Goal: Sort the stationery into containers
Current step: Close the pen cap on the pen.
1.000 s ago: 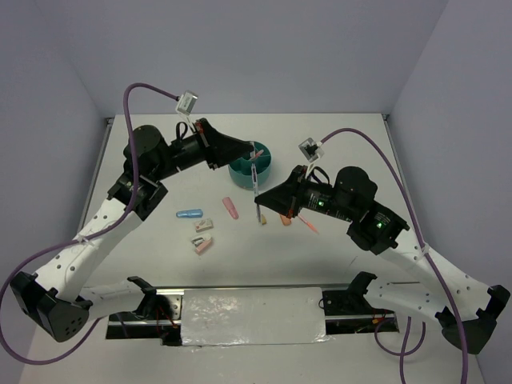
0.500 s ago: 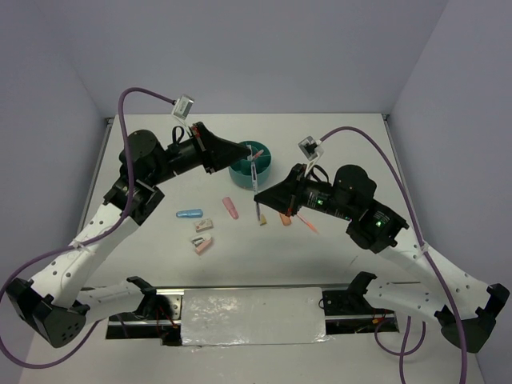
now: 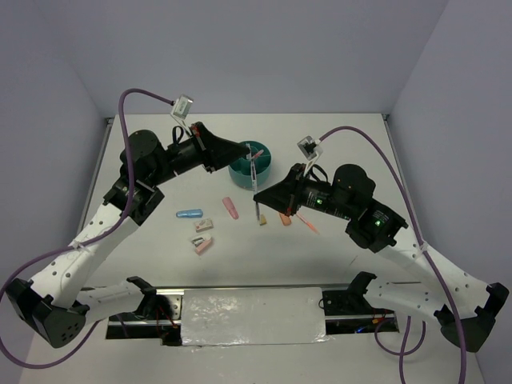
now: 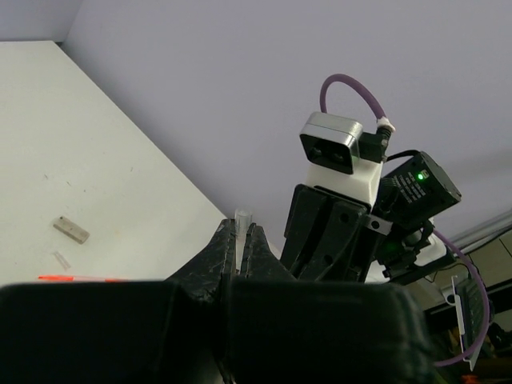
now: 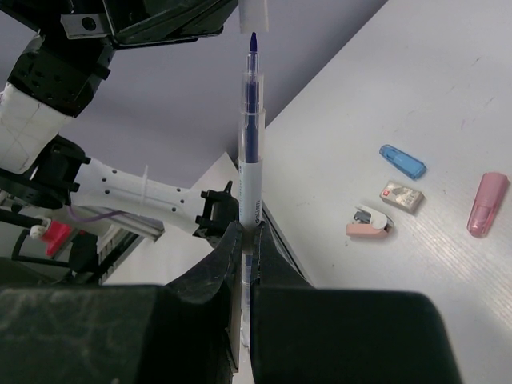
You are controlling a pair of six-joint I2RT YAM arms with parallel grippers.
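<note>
The left gripper (image 4: 242, 234) is closed tight on a small whitish cap (image 4: 242, 216). The right gripper (image 5: 248, 234) is clamped on an upright white pen (image 5: 249, 184), whose bare blue tip is seen just below that cap. Both are held above the table, by the near rim of the teal tub (image 3: 237, 170) in the overhead view. Compared with a second ago, the left arm's elbow is found shifted leftward, while both grips are unchanged. A light-blue capsule (image 3: 189, 214), a pink capsule (image 3: 230, 208) and small blocks (image 3: 205, 226) are spread on the white table (image 3: 360, 144), which is enclosed by pale lilac walls (image 3: 264, 48).
</note>
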